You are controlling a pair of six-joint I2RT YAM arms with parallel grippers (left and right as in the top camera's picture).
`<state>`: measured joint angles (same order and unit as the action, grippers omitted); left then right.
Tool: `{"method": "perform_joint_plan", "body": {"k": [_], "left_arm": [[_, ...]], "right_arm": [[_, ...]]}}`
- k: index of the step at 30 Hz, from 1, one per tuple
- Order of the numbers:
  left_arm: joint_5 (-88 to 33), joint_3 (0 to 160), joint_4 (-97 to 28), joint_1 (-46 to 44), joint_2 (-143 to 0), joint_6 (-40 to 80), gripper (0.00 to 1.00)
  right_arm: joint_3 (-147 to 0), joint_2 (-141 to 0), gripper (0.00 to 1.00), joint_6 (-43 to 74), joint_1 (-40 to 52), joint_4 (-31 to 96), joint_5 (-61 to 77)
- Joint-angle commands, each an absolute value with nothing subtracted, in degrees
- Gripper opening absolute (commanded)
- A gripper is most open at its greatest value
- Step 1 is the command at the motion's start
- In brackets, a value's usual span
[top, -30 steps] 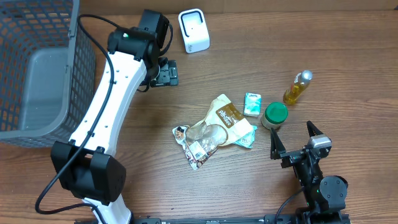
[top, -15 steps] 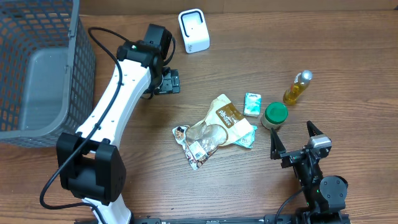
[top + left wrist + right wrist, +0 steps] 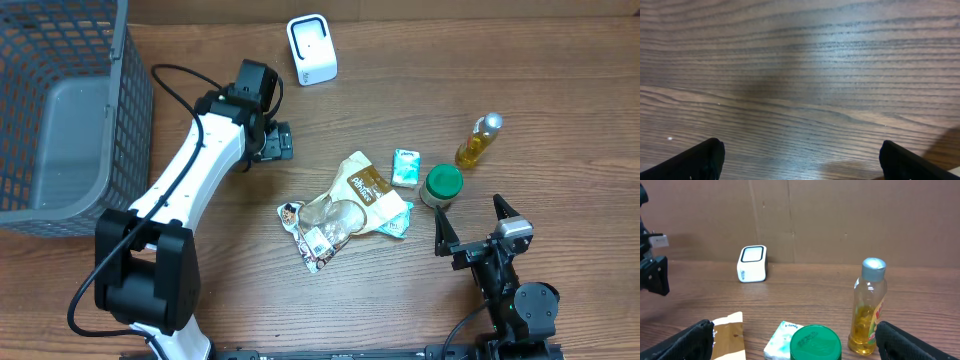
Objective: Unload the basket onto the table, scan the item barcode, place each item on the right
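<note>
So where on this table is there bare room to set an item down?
Bare table lies between the scanner and the bottle, and in front of the snack bags. Crowded: bags, packet, jar and bottle cluster by the right gripper.

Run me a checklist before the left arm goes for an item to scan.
1. Left gripper open and empty: ok. Its wrist view shows only bare table between the fingers.
2. Right gripper open and empty: ok.
3. Scanner unobstructed: ok. It stands alone near the far edge.
4. Left gripper above an item: not ok. It is over bare wood, to one side of the snack bags.
5. Items apart for a clean grasp: not ok. The snack bags overlap, with the teal packet and green-lidded jar close by.
6. Barcode facing up: cannot tell, the print is too small.
</note>
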<state>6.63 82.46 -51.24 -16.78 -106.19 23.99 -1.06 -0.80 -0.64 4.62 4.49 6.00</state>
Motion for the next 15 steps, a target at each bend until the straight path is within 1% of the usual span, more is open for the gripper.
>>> {"method": "perform_joint_plan", "body": {"k": [1, 15], "left_arm": [[5.96, 78.35, -48.64, -16.53, -102.56, 23.55, 0.99], [6.13, 57.32, -29.43, -15.66, -91.7, 22.48, 1.0]], "right_arm": [[-0.45, -0.16, 1.0, -0.91, 4.47, 4.27, 5.91], [-0.45, -0.16, 1.0, -0.91, 4.47, 4.27, 5.91]]}}
